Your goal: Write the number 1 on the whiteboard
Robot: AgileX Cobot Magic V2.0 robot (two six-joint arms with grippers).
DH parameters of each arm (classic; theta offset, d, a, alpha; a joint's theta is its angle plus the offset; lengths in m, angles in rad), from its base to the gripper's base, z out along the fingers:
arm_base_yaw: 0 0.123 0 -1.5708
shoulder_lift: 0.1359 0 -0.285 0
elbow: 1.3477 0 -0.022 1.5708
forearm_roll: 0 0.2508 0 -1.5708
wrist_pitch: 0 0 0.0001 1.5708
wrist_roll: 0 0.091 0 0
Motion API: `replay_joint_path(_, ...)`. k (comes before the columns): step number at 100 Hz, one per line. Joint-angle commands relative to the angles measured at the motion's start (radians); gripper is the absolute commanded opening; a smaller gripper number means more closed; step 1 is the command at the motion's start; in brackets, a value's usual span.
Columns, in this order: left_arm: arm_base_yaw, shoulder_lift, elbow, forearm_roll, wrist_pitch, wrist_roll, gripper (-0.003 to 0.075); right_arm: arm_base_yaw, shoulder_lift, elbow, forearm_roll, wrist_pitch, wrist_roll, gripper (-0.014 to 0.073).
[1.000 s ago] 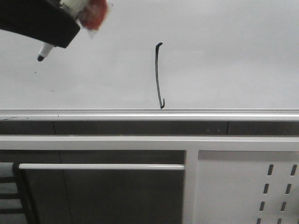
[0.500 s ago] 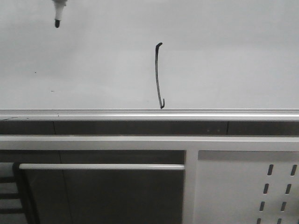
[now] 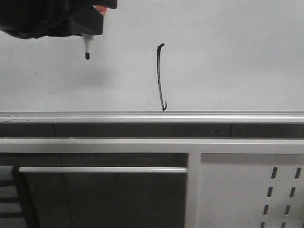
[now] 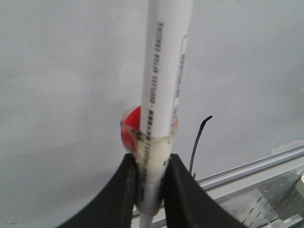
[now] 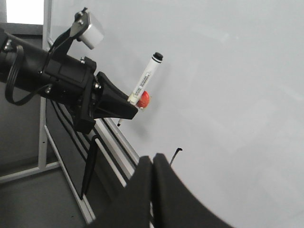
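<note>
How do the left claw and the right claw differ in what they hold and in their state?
The left claw is shut on the marker pen, gripping its barrel; the right claw holds nothing, its fingers pressed together. The left claw shows in the front view, beside the number 1 on the whiteboard; the right claw does not. Both are black and both are shut.

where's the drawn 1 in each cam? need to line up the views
Front: the number 1 is mid-frame, its foot just above the whiteboard edge strip.
Left wrist: thin stroke just beside the marker pen held in the left gripper.
Right wrist: only its top flick shows, above the right gripper.
Shared landmark: the silver edge strip.
</note>
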Motion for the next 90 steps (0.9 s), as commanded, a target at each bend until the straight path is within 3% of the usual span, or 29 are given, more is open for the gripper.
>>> replay_joint_path(1,-0.015,0.027,-0.026,0.160,-0.068,-0.187,-0.0018,-0.008,-0.004,-0.023,0.011,-0.066,0.002,-0.0067)
replay_joint_path(33,-0.009,0.128,-0.026,0.489,-0.107,-0.443,-0.0018,-0.008,-0.004,-0.023,-0.003,-0.054,0.002,-0.0067)
replay_joint_path(60,0.062,0.178,-0.024,0.514,-0.142,-0.559,-0.0018,-0.008,-0.004,-0.023,-0.012,-0.050,0.002,-0.0069)
replay_joint_path(90,0.127,0.197,-0.024,0.570,-0.140,-0.582,-0.0018,-0.008,-0.004,-0.023,-0.014,-0.050,0.002,-0.0070)
